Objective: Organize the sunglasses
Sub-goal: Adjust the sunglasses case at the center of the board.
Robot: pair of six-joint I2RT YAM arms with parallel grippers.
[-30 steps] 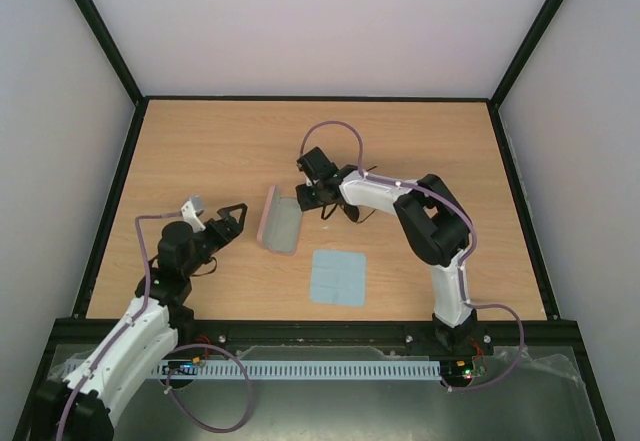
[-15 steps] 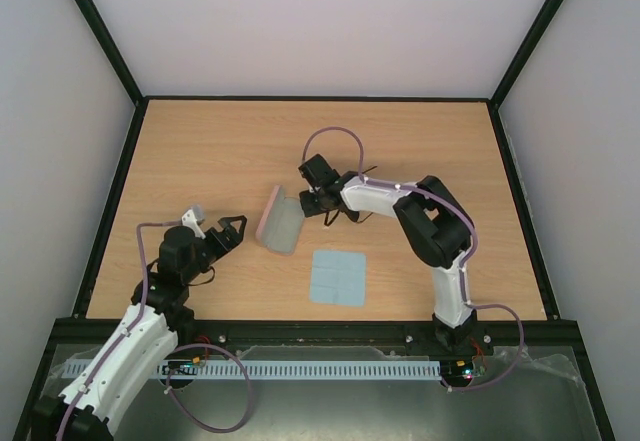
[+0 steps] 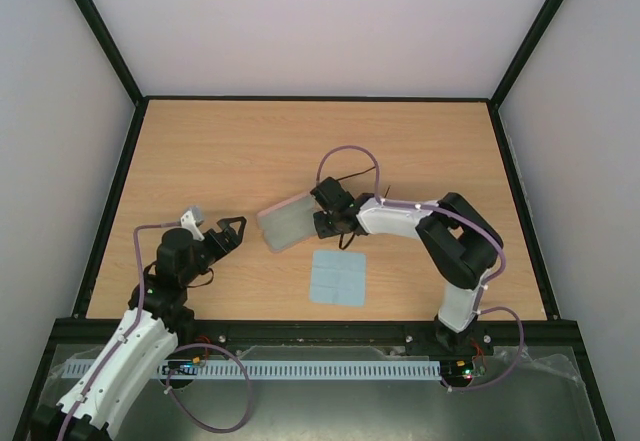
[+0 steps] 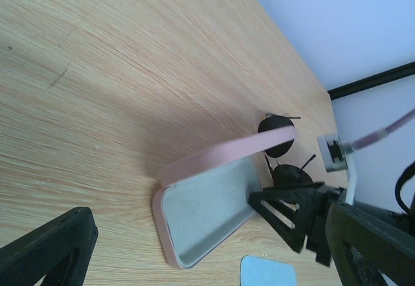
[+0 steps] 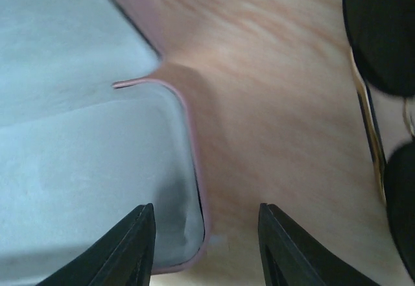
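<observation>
The pink case (image 3: pixel 283 224) lies open, its grey-blue lining up; in the left wrist view its lid (image 4: pixel 227 154) stands on edge above the tray (image 4: pixel 204 211). The sunglasses (image 4: pixel 277 132), dark oval lenses with thin wire arms, lie just behind the lid. In the top view my right wrist covers most of them, and their lenses fill the right wrist view's right edge (image 5: pixel 382 36). My right gripper (image 3: pixel 324 223) is open and straddles the case's corner rim (image 5: pixel 194 189), one finger over the lining, one over the table. My left gripper (image 3: pixel 228 233) is wide open left of the case, holding nothing.
A light blue square cloth (image 3: pixel 337 278) lies flat on the wooden table (image 3: pixel 220 151) just in front of the case, its corner also in the left wrist view (image 4: pixel 266 274). Black frame rails (image 3: pixel 300 98) and white walls border the table.
The case has swung round from standing nearly end-on to lying wider, lining up. My right gripper moved nearer and rightward to the case's right end. The left arm drew back slightly.
</observation>
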